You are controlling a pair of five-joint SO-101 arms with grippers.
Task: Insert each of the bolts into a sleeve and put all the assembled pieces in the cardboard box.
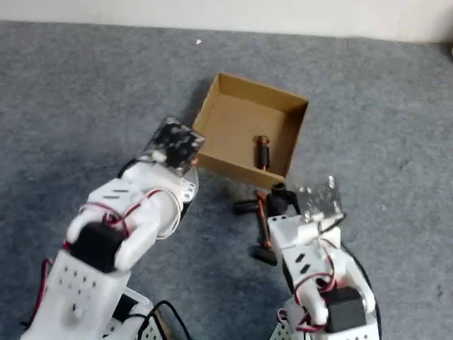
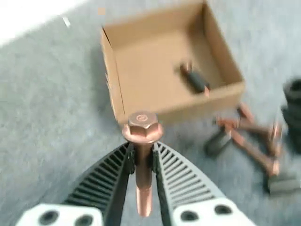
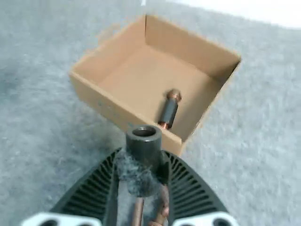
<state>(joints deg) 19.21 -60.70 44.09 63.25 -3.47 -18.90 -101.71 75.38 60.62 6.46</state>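
Bolt (image 2: 142,131): clamped in left hand (image 2: 142,149), head outward.
Sleeve (image 3: 143,141): clamped in right hand (image 3: 142,159), well right of bolt.

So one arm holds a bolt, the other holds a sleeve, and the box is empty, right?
Not quite: the cardboard box is not empty. The high view shows one assembled piece lying inside it. The rest holds: the left gripper grips a bolt and the right gripper grips a sleeve.

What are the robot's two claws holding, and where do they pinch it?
The left gripper pinches a bolt by its shank, just under the head. The right gripper pinches a sleeve by its sides.
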